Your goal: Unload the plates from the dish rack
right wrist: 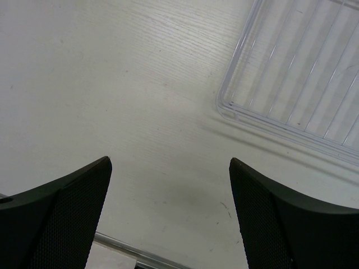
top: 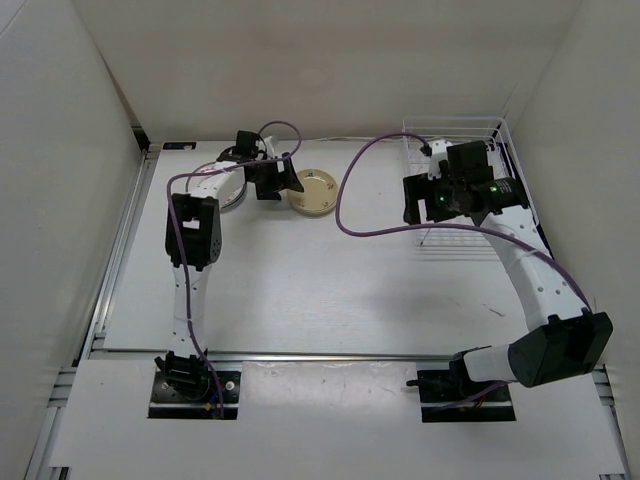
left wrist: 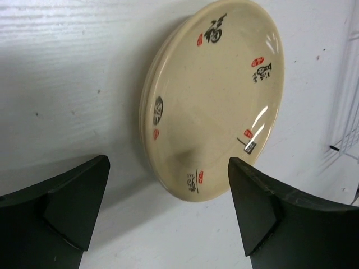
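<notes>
Nearing completion, apparently: cream-yellow plates (left wrist: 213, 95) are lying stacked on the table (left wrist: 67, 67), left gripper (left wrist: 168, 163) hanging spread above them; right gripper (right wrist: 168, 162) is hovering spread, holding nothing, beside the dish rack (right wrist: 291, 73), which is showing no plates.

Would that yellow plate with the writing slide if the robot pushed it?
Probably: the yellow plate lies flat, not on edge, so it should slide rather than roll. Its shiny glaze looks slippery to grip.

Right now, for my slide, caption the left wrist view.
Open left gripper facing a cream plate on the table.
</notes>
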Robot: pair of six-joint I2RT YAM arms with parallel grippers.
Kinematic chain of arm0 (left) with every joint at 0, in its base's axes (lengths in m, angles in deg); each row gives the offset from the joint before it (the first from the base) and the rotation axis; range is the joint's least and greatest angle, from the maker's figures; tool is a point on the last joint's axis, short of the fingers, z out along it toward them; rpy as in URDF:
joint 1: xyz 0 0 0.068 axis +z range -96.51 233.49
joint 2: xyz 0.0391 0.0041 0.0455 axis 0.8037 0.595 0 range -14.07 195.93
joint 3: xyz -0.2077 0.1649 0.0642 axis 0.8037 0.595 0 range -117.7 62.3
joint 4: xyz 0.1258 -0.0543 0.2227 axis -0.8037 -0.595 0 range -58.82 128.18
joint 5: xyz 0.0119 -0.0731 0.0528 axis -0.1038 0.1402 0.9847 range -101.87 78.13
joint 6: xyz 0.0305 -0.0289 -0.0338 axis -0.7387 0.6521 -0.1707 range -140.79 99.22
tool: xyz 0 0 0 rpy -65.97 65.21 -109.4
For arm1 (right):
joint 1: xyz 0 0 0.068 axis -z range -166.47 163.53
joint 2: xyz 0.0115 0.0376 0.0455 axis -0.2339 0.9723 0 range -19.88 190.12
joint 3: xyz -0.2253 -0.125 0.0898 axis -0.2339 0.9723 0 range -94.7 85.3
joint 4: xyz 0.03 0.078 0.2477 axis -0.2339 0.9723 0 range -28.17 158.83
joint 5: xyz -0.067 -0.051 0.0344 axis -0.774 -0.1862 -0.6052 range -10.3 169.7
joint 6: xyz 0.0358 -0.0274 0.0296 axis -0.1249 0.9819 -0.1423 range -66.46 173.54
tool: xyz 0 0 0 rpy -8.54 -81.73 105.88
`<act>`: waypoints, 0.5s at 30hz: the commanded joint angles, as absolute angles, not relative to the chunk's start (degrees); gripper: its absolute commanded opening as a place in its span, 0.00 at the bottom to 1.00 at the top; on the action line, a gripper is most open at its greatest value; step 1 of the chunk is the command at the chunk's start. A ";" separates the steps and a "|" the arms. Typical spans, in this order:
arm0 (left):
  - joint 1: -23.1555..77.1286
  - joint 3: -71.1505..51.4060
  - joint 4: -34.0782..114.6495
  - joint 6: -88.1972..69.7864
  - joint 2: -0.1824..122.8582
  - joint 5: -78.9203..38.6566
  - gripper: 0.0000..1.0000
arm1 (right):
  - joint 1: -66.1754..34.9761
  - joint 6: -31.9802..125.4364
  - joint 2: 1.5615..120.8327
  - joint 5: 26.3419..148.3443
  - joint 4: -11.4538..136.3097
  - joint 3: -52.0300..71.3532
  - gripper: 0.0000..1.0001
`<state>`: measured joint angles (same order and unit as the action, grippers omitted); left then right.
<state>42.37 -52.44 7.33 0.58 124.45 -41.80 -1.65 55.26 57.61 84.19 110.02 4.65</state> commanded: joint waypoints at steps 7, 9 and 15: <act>41.53 -45.47 5.49 -11.46 98.92 -25.25 1.00 | 1.83 55.65 55.52 74.26 105.25 5.40 0.97; 41.53 -43.71 4.88 -13.66 94.15 -20.33 1.00 | 4.29 55.12 56.05 74.86 105.25 4.52 1.00; 42.84 -32.12 4.87 -17.35 75.69 -3.53 1.00 | 11.59 55.37 54.93 71.97 103.93 2.06 1.00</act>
<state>41.89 -36.33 5.91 -13.52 83.23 -13.96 10.70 54.65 56.65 74.84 106.65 4.74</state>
